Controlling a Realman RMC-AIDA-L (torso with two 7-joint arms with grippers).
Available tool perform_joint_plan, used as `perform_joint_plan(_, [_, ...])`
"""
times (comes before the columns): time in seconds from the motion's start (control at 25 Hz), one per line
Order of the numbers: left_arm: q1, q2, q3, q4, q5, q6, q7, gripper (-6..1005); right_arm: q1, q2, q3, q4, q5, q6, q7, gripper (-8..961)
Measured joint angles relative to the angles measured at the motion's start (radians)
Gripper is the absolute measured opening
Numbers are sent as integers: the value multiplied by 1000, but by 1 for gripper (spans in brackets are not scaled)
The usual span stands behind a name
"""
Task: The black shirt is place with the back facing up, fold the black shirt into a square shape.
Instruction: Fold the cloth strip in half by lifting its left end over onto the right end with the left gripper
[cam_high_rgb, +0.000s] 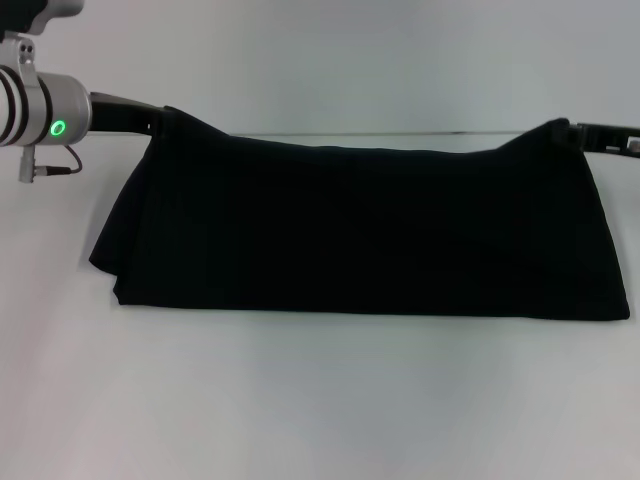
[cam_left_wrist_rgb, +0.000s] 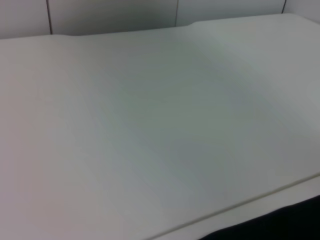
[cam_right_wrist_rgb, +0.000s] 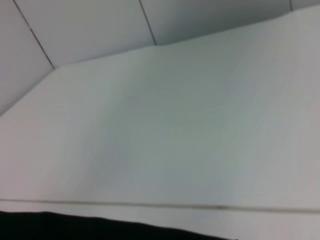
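Shirt held up by two corners, mid-fold, with slippage the main risk.

The black shirt (cam_high_rgb: 360, 235) hangs as a wide band between both arms, its upper corners raised at either side and its lower edge lying on the white table (cam_high_rgb: 320, 400). The left gripper (cam_high_rgb: 160, 118) sits at the shirt's upper left corner and the right gripper (cam_high_rgb: 572, 132) at its upper right; both are closed on the cloth. If one corner slipped free, or the arms travelled unevenly, the fold would likely land skewed. The bunched layers at the left (cam_high_rgb: 125, 255) could crease under the fold.
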Motion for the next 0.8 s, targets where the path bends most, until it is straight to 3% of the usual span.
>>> perform_joint_plan(0.32, [-8,4,8,33,2,5,-25,-1,11,1,-13,-64,38,-35,34,66])
perform_joint_plan(0.8, [-7,1,25,-35,5,-110,-24,-2,10,1,-105,0,38,129,65,66])
